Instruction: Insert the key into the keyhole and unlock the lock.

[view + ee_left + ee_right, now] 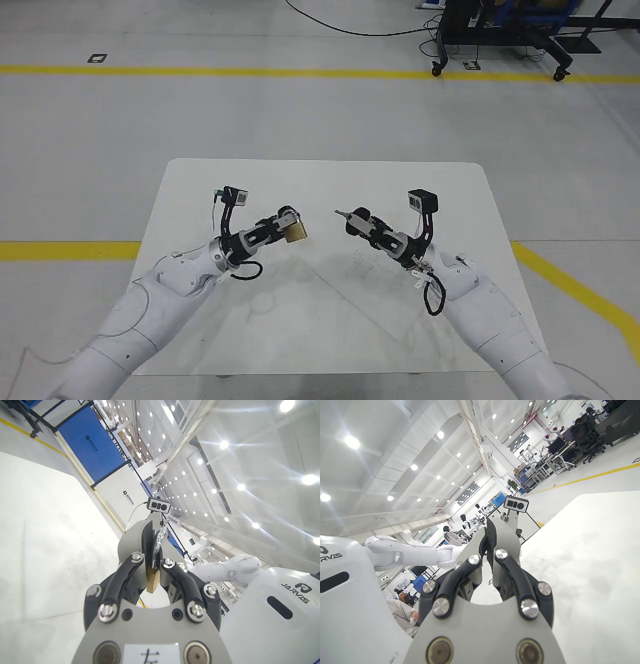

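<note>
Pinching a brass padlock (296, 233), the left gripper (153, 535) hangs above the white table (320, 330). Opposite, the right gripper (489, 536) clamps a key (342, 213). An open gap separates them, well inside the table's edges.

An open gap is running straight across between the lock (296, 232), held by the left gripper (287, 224), and the tip of the key (342, 213), pinched in the right gripper (355, 222); white table (330, 330) is showing beneath that gap; the two forearms are slanting in from the near corners, fencing the near side like a wedge; beyond both grippers the tabletop is stretching on to its far edge; a camera bracket (232, 196) is sticking up on the left wrist, and another (423, 202) on the right.
</note>
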`<control>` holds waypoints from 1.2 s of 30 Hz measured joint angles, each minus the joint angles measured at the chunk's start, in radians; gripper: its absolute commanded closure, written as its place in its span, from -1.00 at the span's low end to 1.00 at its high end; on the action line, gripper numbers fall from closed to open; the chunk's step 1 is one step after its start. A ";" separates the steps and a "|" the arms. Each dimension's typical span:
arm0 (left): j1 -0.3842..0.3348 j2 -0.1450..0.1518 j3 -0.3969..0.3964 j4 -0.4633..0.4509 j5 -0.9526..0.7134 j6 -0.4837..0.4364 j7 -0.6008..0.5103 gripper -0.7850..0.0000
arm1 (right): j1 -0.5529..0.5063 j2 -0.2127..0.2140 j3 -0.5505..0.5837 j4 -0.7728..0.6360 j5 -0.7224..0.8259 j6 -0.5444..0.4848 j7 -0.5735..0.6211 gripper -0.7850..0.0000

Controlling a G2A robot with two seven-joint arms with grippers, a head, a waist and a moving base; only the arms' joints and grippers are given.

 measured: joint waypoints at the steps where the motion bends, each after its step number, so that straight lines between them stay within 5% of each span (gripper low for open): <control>1: 0.002 -0.001 0.000 -0.011 0.009 0.061 0.005 1.00 | -0.002 0.000 0.001 -0.004 -0.002 0.005 -0.003 1.00; 6: -0.002 -0.010 -0.009 -0.076 -0.155 0.408 -0.035 1.00 | -0.060 0.011 0.048 -0.097 -0.072 0.120 -0.039 1.00; 8: -0.009 -0.012 -0.020 -0.096 -0.192 0.481 -0.054 1.00 | -0.100 0.021 0.088 -0.149 -0.097 0.152 -0.057 1.00; 22: 0.015 -0.022 -0.037 -0.098 -0.204 0.603 0.002 1.00 | -0.142 0.032 0.154 -0.215 -0.150 0.205 -0.094 1.00; 25: -0.006 -0.025 -0.047 -0.089 -0.268 0.756 -0.039 1.00 | -0.127 0.025 0.139 -0.242 -0.340 0.214 -0.162 1.00; 30: -0.080 -0.035 -0.057 -0.037 -0.348 1.030 -0.171 1.00 | -0.060 0.027 0.164 -0.321 -0.743 0.054 -0.177 1.00; 33: -0.116 -0.049 -0.043 0.005 -0.382 1.094 -0.221 1.00 | -0.068 0.032 0.211 -0.424 -1.020 0.031 -0.223 1.00; 36: -0.131 -0.067 -0.032 0.042 -0.405 1.051 -0.244 1.00 | -0.105 0.036 0.240 -0.510 -1.224 0.036 -0.300 1.00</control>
